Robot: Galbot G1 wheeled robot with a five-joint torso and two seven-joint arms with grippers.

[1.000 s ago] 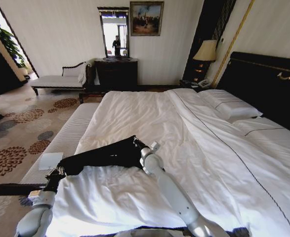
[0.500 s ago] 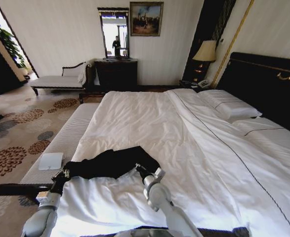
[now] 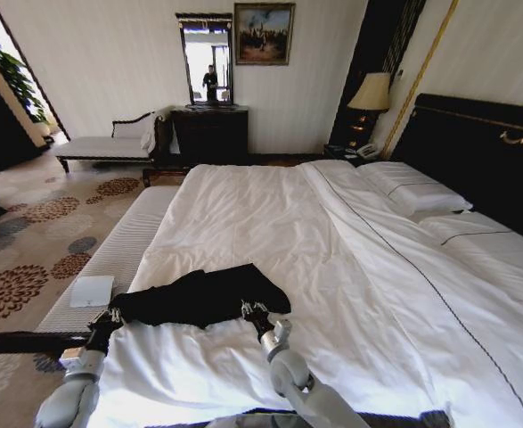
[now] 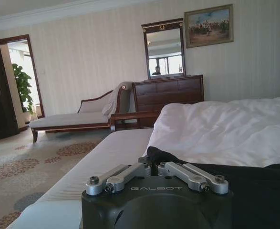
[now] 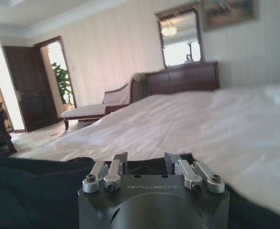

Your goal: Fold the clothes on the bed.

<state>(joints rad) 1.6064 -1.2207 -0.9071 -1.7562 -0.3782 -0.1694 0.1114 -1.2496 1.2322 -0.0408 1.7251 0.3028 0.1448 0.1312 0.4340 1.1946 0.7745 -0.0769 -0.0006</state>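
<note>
Since a second ago, the clothes [image 3: 199, 295] have been laid down near the foot edge of the bed [image 3: 350, 267]. The left gripper [image 3: 111, 316] is pinched on the shirt's corner; the right gripper [image 3: 250, 310] is parted. Beyond, white duvet lies bare.

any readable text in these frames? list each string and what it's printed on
"GALBOT": on the black body of the left gripper, in the left wrist view.
"GALBOT": on the black body of the right gripper, in the right wrist view.
Black T-shirt on the bed: no lettering can be seen on it as it lies.
Framed painting on the wall: no readable caption or signature.
</note>
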